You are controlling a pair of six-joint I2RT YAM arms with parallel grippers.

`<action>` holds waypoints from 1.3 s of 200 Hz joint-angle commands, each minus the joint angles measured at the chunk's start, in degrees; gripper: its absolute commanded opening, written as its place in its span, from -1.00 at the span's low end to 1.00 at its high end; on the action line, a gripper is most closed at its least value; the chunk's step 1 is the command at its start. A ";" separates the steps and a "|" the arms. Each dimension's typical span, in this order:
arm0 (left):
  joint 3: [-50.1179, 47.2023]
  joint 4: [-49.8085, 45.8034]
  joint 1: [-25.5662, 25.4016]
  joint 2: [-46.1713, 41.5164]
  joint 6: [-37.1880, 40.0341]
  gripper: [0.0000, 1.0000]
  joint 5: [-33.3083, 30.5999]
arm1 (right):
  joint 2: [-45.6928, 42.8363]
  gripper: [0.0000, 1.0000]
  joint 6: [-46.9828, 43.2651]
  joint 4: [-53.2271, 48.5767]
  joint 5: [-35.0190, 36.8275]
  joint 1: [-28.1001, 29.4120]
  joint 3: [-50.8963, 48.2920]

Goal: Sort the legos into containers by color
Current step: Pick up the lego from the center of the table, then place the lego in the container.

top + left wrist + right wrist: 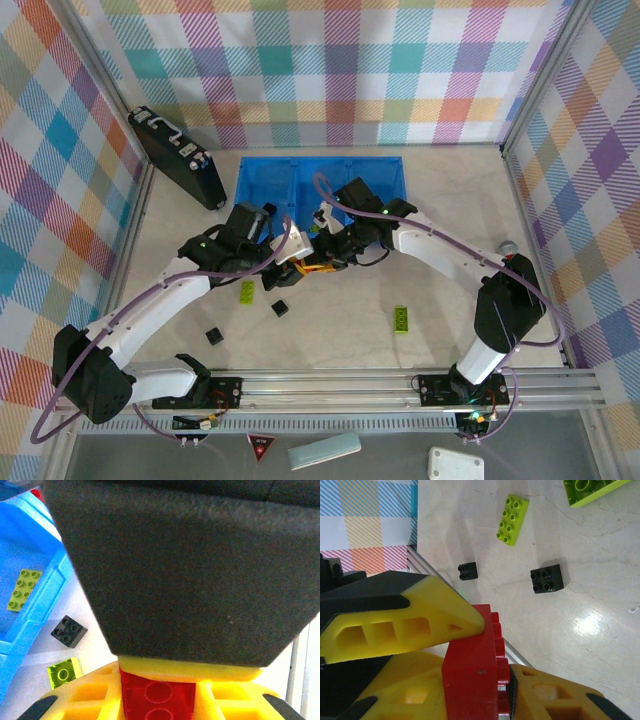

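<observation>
Red brick (470, 655): held above the tabletop (450, 200), mid-scene, at 6 o'clock of the blue tray (262, 180).
Left gripper (158, 690): closed on the red brick.
Right gripper (470, 700): clamped on the same red brick, nose to nose with the left gripper.
Loose on tabletop: green brick (247, 291) and black brick (279, 308) at 7 o'clock of the grippers; second black brick (213, 336) farther out; second green brick (402, 320) at 4 o'clock.
Tray contents: third green brick (24, 589) lying flat inside.
</observation>
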 commanded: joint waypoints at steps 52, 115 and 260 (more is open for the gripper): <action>-0.29 1.17 -0.59 -1.77 0.54 -0.13 0.76 | -0.57 -0.43 0.30 -0.28 1.55 0.30 1.62; -0.64 1.54 -0.58 -2.78 0.36 0.00 0.78 | 0.60 -0.45 -5.65 -9.48 12.42 -0.63 5.99; -0.88 1.71 -0.59 -3.08 0.02 0.03 -1.24 | 13.75 -0.46 -17.41 -22.54 36.32 -19.49 29.13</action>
